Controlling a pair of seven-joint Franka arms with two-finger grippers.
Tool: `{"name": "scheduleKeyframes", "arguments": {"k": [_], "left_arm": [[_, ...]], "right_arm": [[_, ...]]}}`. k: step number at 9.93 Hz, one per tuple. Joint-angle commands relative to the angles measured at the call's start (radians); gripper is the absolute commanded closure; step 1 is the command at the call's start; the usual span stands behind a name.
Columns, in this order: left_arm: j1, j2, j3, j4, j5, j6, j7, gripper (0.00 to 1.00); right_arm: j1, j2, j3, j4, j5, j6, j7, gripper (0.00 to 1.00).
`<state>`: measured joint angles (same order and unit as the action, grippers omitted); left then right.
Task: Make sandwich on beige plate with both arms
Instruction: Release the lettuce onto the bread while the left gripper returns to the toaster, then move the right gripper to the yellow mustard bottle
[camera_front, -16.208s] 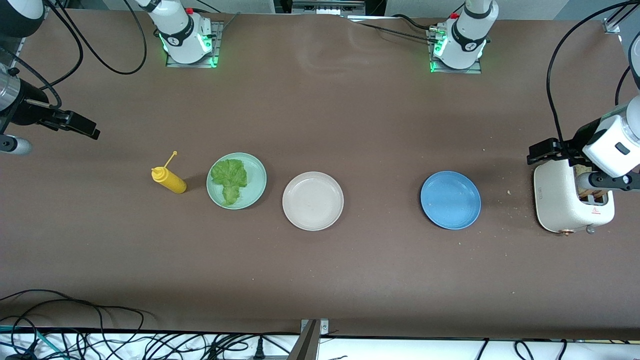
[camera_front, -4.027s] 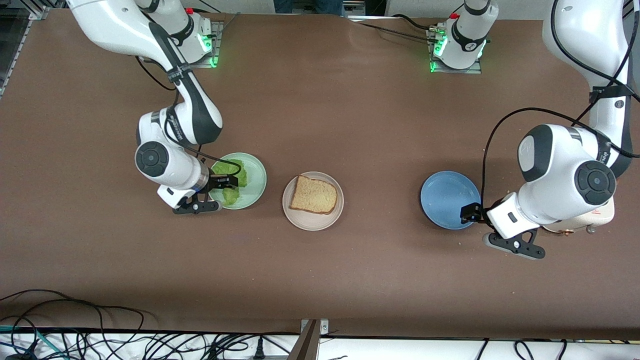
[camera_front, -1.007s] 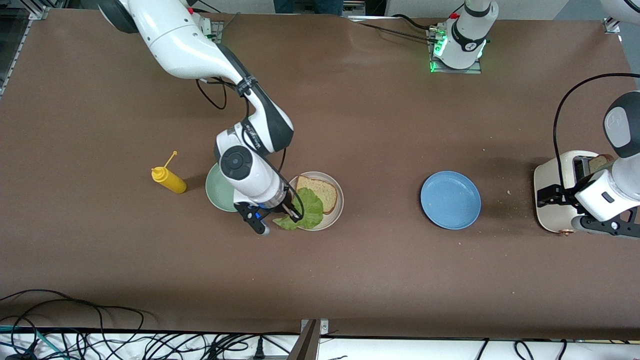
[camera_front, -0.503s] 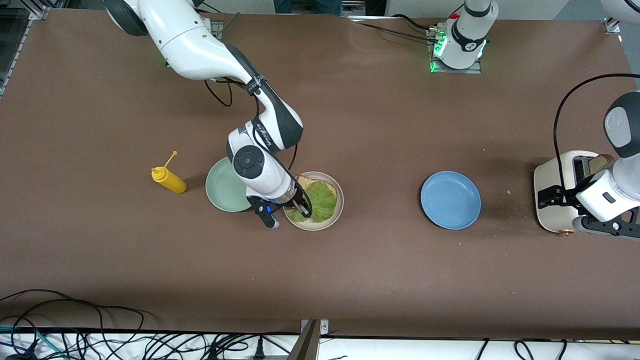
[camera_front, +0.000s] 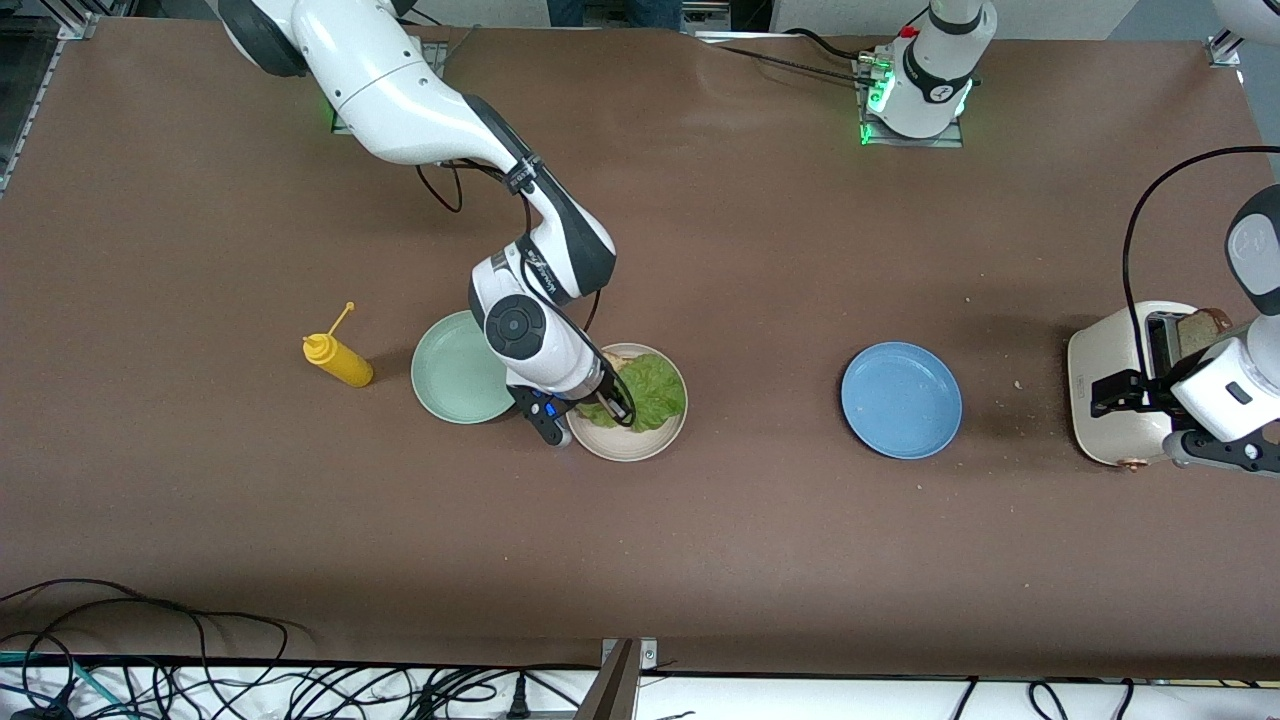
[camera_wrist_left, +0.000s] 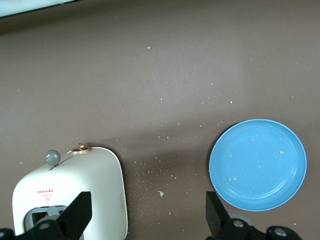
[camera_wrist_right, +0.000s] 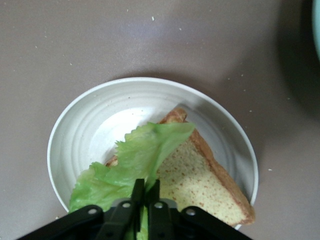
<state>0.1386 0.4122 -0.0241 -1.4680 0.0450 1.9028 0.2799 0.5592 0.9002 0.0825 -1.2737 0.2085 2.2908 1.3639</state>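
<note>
You can see a small red warning triangle on the cream rounded toaster (camera_wrist_left: 70, 195); its text is unreadable.

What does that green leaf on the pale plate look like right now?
The lettuce leaf is bright green, ruffled and limp. It lies draped over a tan bread slice on the beige plate, covering most of the bread. The right gripper pinches one end of it between nearly closed jaws.

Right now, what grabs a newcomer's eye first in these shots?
The right end effector, pinching a lettuce leaf down onto the bread slice on the beige plate mid-table. Next, the toaster at the left arm's end, bread still in its slot, the left end effector open over it, beside a blue plate.
</note>
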Motion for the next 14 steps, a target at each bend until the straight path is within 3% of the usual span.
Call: {"name": "scheduleKeyframes", "arguments": {"k": [1,5,9,12,14], "left_arm": [[0.01,-0.009,-0.007,-0.006,-0.027,0.008,0.013,0.0],[0.033,-0.007,-0.003,-0.012,0.041,0.022,0.033,0.0],[0.157,-0.003,-0.002,-0.008,0.052,0.024,0.154,0.0],[0.265,-0.001,-0.003,-0.034,0.072,0.024,0.249,0.0],[0.274,0.0,-0.003,-0.047,0.065,0.024,0.242,0.0]], "right_arm": [[0.008,-0.017,-0.001,-0.006,0.017,-0.033,0.038,0.01],[0.004,-0.096,-0.027,0.001,-0.035,-0.106,0.029,0.0],[-0.011,-0.207,-0.173,-0.007,-0.028,-0.31,-0.073,0.0],[-0.115,-0.28,-0.202,-0.041,-0.023,-0.427,-0.089,0.0],[-0.198,-0.346,-0.204,-0.122,0.023,-0.448,-0.171,0.0]]}}
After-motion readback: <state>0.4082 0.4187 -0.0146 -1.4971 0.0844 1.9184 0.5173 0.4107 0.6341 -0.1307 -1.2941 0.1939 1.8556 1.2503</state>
